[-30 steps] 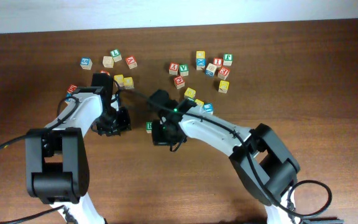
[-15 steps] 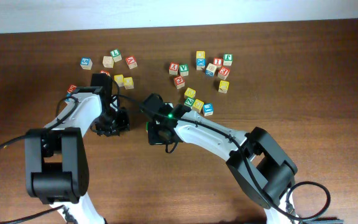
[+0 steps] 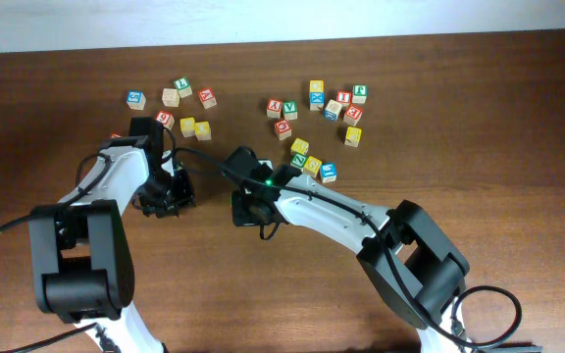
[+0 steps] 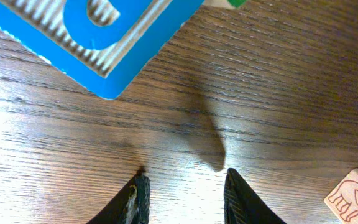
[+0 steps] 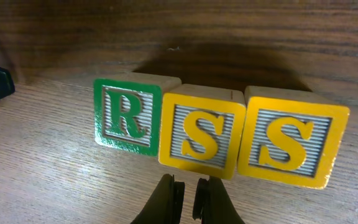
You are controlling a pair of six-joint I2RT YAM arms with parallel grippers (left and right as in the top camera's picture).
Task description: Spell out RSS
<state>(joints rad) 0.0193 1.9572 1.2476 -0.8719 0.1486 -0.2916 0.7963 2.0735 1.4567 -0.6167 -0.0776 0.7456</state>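
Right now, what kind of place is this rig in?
Probably a robot lab bench: wooden table, loose alphabet cubes scattered as props, an R-S-S row lined up.

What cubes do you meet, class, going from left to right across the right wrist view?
green R cube → first yellow S cube → second yellow S cube

The left gripper [image 4: 186,194] hangs with dark fingertips spread over bare worktop [image 4: 278,93], a blue-faced cube [image 4: 98,37] beyond them and an elephant-printed wooden cube [image 4: 356,196] just beside
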